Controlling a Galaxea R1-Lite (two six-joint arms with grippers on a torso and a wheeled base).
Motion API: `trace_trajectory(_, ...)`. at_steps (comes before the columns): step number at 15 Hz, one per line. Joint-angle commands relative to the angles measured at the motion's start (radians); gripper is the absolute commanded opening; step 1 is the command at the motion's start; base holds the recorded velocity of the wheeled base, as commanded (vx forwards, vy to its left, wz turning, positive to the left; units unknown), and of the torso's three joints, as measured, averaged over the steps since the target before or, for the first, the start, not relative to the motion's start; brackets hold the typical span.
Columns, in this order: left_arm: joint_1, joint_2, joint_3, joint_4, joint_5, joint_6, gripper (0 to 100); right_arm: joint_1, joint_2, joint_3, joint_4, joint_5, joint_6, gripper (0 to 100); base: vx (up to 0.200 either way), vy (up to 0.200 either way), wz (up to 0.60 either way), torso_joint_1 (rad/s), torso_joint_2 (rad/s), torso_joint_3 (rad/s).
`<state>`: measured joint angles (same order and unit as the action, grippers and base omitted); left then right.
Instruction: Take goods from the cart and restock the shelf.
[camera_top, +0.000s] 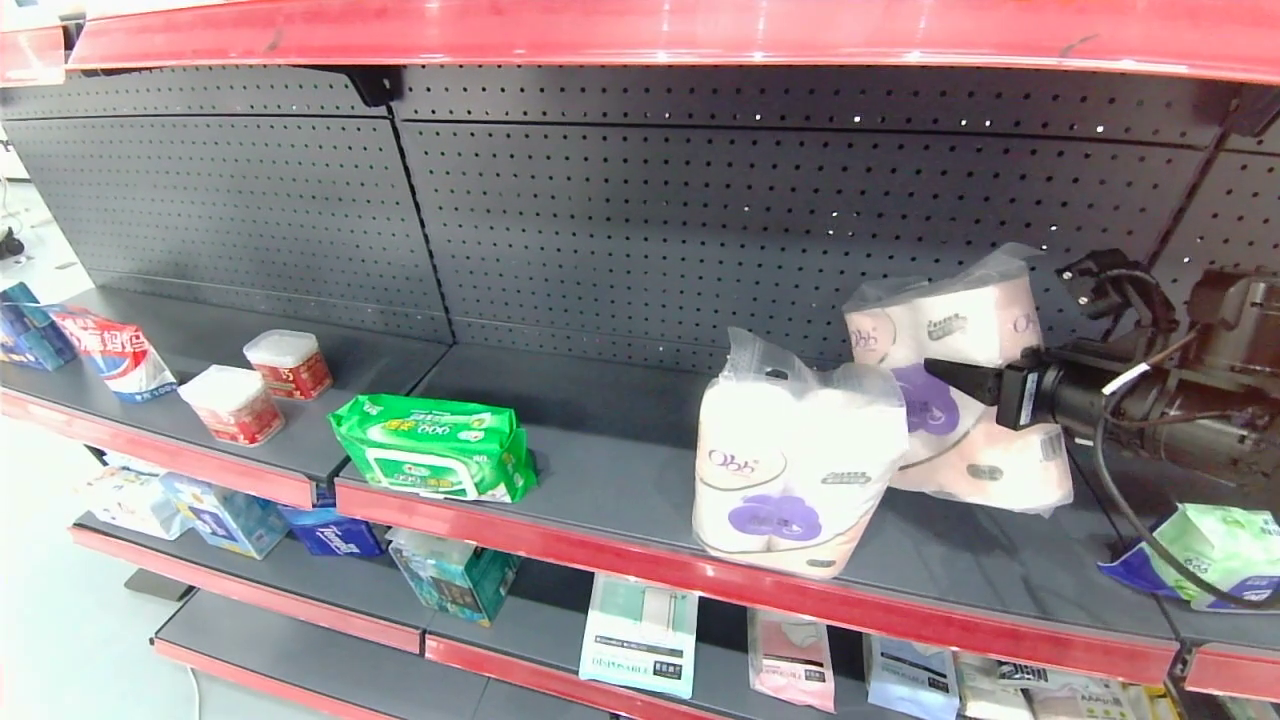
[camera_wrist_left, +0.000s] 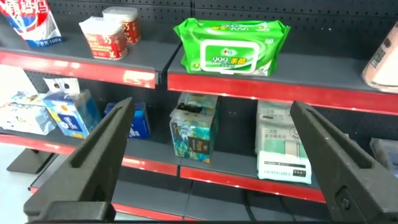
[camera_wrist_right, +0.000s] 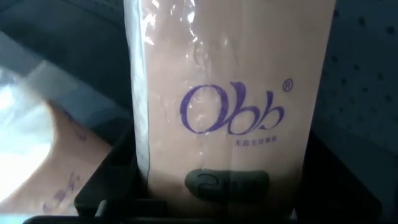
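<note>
My right gripper (camera_top: 950, 375) is shut on a pink toilet paper pack (camera_top: 975, 330), which leans tilted at the back right of the dark shelf (camera_top: 620, 440). In the right wrist view that toilet paper pack (camera_wrist_right: 224, 106) sits between the black fingers (camera_wrist_right: 106, 183). A second, white toilet paper pack (camera_top: 790, 470) stands at the shelf's front edge, just to the left. My left gripper (camera_wrist_left: 208, 162) is open, with nothing between its fingers, and faces the lower shelves below a green wet wipes pack (camera_wrist_left: 231, 46).
The green wipes pack (camera_top: 435, 447) lies left of centre. Two red-labelled tubs (camera_top: 232, 403) and a red-white bag (camera_top: 115, 350) sit farther left. A green-white pack (camera_top: 1215, 555) lies at the far right. Bare shelf lies between wipes and rolls. Boxes and packs (camera_wrist_left: 196, 124) line the lower shelves.
</note>
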<state>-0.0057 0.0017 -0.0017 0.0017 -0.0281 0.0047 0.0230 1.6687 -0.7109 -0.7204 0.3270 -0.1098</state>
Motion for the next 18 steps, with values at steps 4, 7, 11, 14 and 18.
trace_trajectory(4, 0.0, -0.002, 0.0, 0.0, -0.001, 0.0, 100, -0.074, 0.187, -0.147, -0.06, 0.185, -0.076, 0, 0.0, 0.0, 0.0, 0.0, 0.0, 0.0)
trace_trajectory(7, 0.0, -0.002, 0.0, 0.0, 0.0, 0.0, 100, -0.08, 0.238, -0.19, -0.074, 0.285, -0.071, 0, 0.0, 0.0, 0.0, 0.0, 0.0, 0.0)
trace_trajectory(11, 0.0, -0.002, 0.0, 0.0, -0.001, 0.0, 100, -0.072, 0.35, -0.251, -0.155, 0.501, -0.064, 0, 0.0, 0.0, 0.0, 0.0, 0.0, 0.0)
trace_trajectory(14, 0.0, -0.002, 0.0, 0.0, -0.001, 0.0, 100, -0.054, 0.402, -0.288, -0.178, 0.52, -0.059, 0, 0.0, 0.0, 0.0, 0.0, 0.0, 0.0)
trace_trajectory(18, 0.0, -0.002, 0.0, 0.0, -0.001, 0.0, 100, -0.097, 0.431, -0.245, -0.186, 0.535, -0.128, 0, 0.0, 0.0, 0.0, 0.0, 0.0, 0.0)
